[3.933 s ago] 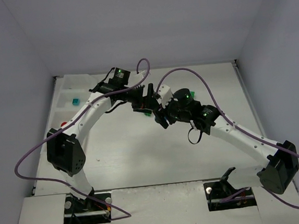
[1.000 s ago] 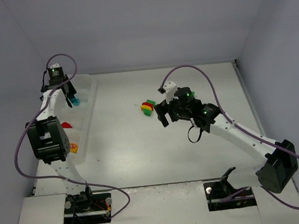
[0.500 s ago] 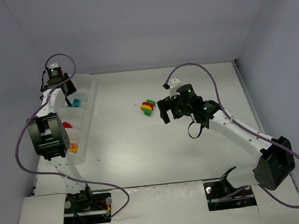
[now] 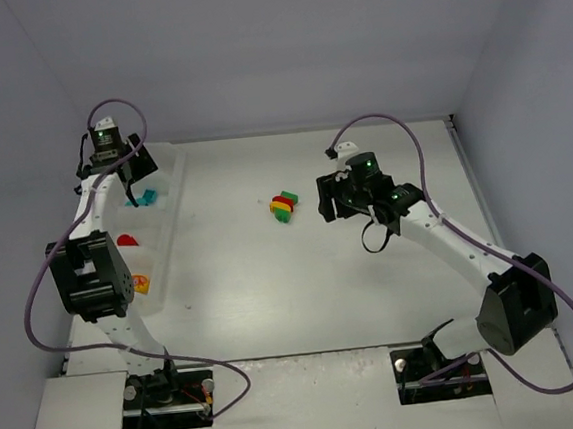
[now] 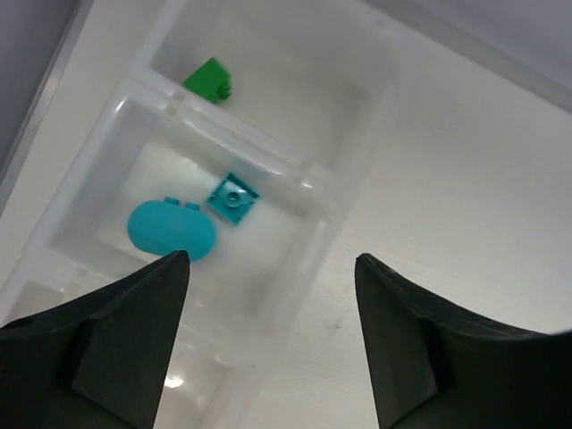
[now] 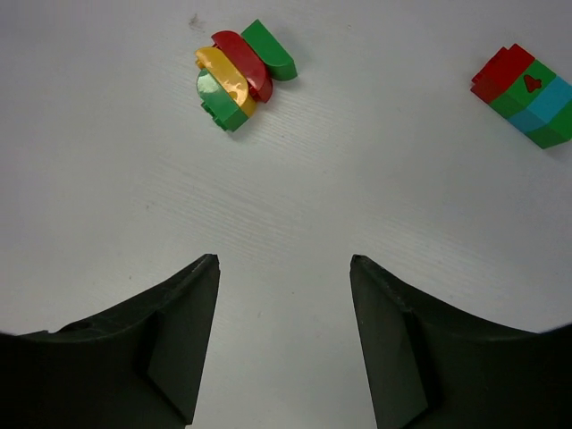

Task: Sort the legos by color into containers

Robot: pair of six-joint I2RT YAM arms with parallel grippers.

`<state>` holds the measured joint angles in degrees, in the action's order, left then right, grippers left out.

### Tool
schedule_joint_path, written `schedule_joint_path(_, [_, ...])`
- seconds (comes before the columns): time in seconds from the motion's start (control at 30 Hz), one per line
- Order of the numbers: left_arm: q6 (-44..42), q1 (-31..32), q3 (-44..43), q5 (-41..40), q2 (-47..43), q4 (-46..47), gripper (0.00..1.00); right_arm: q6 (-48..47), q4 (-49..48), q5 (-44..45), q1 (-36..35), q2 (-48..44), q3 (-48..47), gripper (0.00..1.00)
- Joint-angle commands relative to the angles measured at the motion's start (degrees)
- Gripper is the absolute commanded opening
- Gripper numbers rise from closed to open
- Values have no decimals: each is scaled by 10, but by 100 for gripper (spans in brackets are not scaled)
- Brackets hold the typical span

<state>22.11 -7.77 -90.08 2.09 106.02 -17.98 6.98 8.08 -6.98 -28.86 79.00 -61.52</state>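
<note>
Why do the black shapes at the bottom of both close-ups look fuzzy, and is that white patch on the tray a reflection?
Left wrist view: the fingers of the left pincer sit near the lens, so they blur, while the teal pieces look sharp; the bright patch on the tray looks like glare. Right wrist view: the right pincer is likewise soft-edged, the brick clump crisp.

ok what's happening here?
Two arms are sorting toy bricks by colour. The left arm hangs over the tray, jaws open and empty, above a compartment with two teal bricks; a green brick sits next door. The right arm, jaws also open, hovers by two mixed-colour clumps lying on the table.
</note>
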Motion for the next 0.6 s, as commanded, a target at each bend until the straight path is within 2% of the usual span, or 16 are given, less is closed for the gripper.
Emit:
schedule_joint_path(0.0, [7, 51, -13, 11, -106, -2, 69, 42, -30, 9, 7, 30, -44, 56])
schedule_joint_path(0.1, [7, 100, 16, 9, -157, -21, 72, 59, -28, 14, 8, 60, -70, 56])
schedule_joint_path(0.2, [13, 140, 66, 11, -211, -35, 73, 78, -27, 34, 13, 85, -90, 62])
schedule_joint_path(0.33, [25, 173, 138, 47, -276, -43, 74, 56, -27, 10, 15, 133, -124, 66])
schedule_joint_path(0.43, [11, 202, 184, 49, -318, -53, 76, 27, -26, -20, 14, 191, -157, 70])
schedule_joint_path(0.57, [2, 221, 228, 42, -359, -62, 77, 34, -19, -11, 14, 248, -213, 74])
